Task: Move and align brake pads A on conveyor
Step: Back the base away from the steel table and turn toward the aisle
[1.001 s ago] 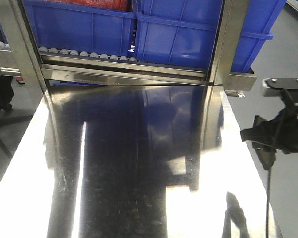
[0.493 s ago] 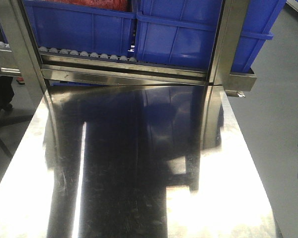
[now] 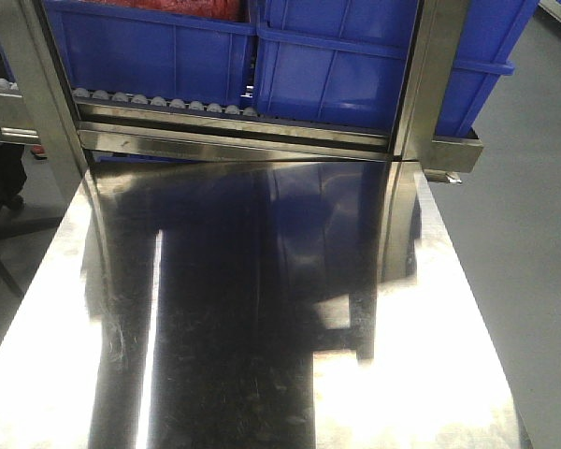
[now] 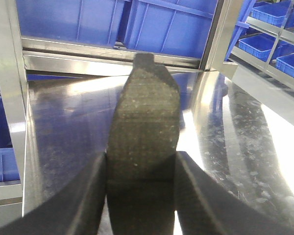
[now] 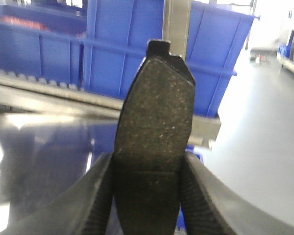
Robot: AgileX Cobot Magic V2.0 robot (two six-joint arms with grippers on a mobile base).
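Note:
In the left wrist view my left gripper (image 4: 142, 164) is shut on a brake pad A (image 4: 147, 107). Its grey-brown friction face points at the camera and it stands up over the shiny steel tabletop (image 4: 73, 127). The right wrist view shows my right gripper (image 5: 148, 161) shut on a second brake pad A (image 5: 157, 107), held above the table's right side. A thin cross groove shows low on each pad. Neither gripper appears in the front view. The conveyor is out of view.
Blue plastic bins (image 3: 337, 65) sit on a rack behind the steel tabletop (image 3: 262, 309), above a row of small metal rollers (image 3: 159, 101). Steel uprights (image 3: 425, 75) frame the rack. Grey floor (image 3: 533, 253) lies right of the table, and more blue bins (image 4: 279, 29) stand at far right.
The right arm, seen at the front view's right edge one second ago, has slid out of that view to the right. The tabletop looks the same.

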